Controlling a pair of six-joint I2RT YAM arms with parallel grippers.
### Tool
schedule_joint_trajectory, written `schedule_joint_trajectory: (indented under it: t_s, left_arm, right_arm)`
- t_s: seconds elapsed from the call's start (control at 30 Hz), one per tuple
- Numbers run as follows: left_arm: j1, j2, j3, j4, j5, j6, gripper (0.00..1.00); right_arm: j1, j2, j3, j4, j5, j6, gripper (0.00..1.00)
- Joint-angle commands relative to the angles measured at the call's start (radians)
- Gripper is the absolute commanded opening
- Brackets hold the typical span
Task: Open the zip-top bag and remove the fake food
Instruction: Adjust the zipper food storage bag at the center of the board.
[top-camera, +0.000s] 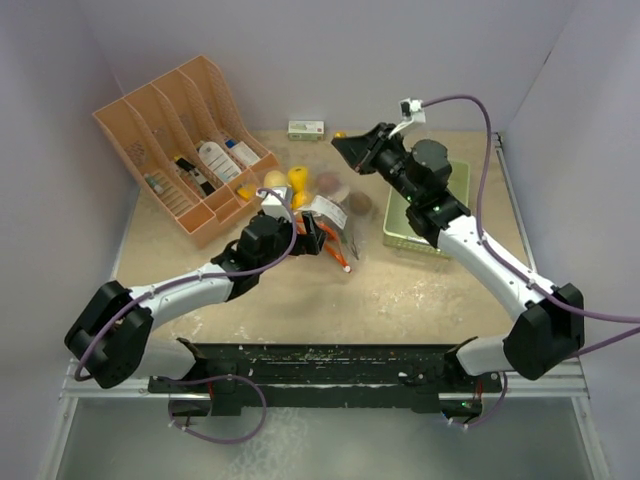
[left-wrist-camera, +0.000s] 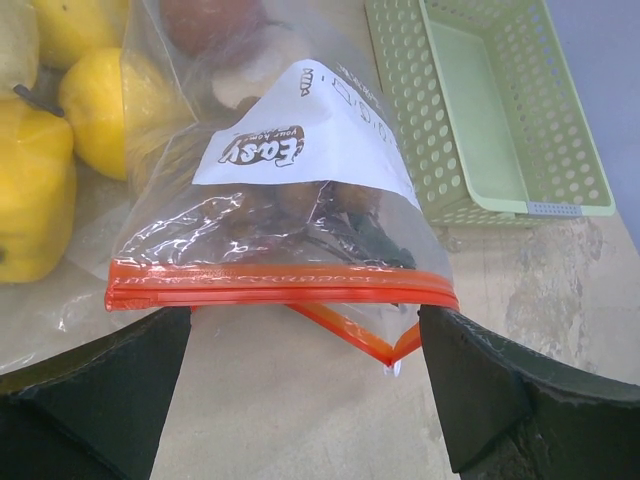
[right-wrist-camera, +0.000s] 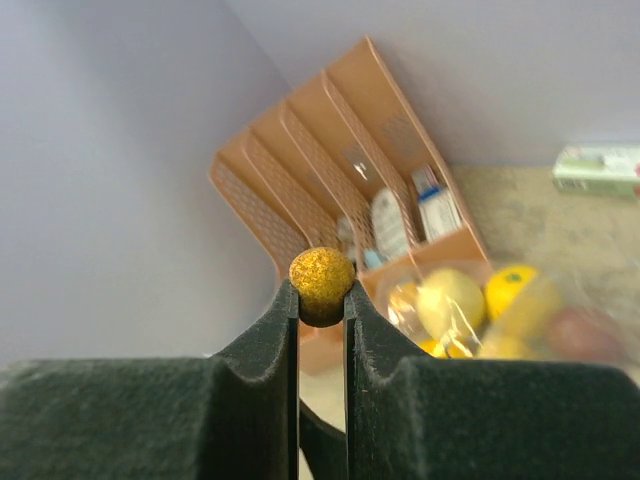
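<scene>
My left pincer (left-wrist-camera: 300, 352) sits low over the middle of the worktop (top-camera: 400, 300), its jaws spread wide and holding nothing. The zip-top bag (left-wrist-camera: 290, 200) lies just beyond them. Its orange zip edge (left-wrist-camera: 280, 285) faces me and spans the gap between my two fingers (left-wrist-camera: 95, 400). One orange strip runs straight across, and a second sags below it toward the right end. I cannot tell how far the mouth is parted. Dark lumps (left-wrist-camera: 345, 228) show through the clear plastic behind the white label (left-wrist-camera: 300, 140).

Past the bag on the left lie a yellow pepper (left-wrist-camera: 30, 190) and a lemon (left-wrist-camera: 100, 110). Film covers part of them, so I cannot tell whether they are inside. A reddish lump (top-camera: 328, 183) lies further on, toward the far edge.

The green basket (top-camera: 462, 182) stands at the right edge, just beside the bag.

My right pincer (right-wrist-camera: 321, 300) is raised above the far part of the worktop. Its jaws are pressed together on a small round yellow-brown piece (right-wrist-camera: 321, 283), which is pinched at the very fingertips.

The orange rack (top-camera: 180, 140) fills the far left corner, with small bottles and packets in its slots. A small box (top-camera: 306, 129) lies against the far edge.
</scene>
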Motion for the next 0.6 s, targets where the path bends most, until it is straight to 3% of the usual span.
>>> schedule_joint_trajectory:
  t_s: [0.0, 0.2, 0.5, 0.57]
  left_arm:
    - [0.007, -0.062, -0.004, 0.032, -0.034, 0.016, 0.98]
    - [0.027, -0.078, -0.004, 0.023, -0.058, 0.007, 0.94]
    - [0.06, -0.023, -0.001, 0.037, 0.017, -0.071, 0.57]
    - [0.066, -0.015, 0.004, 0.037, 0.018, -0.074, 0.51]
  right_arm:
    - [0.013, -0.029, -0.1, -0.045, 0.024, -0.077, 0.09]
    - [0.066, -0.044, -0.183, -0.131, 0.139, -0.173, 0.32]
    - [0.15, -0.081, -0.279, -0.18, 0.318, -0.241, 0.37]
    - [0.178, -0.104, -0.295, -0.192, 0.336, -0.259, 0.44]
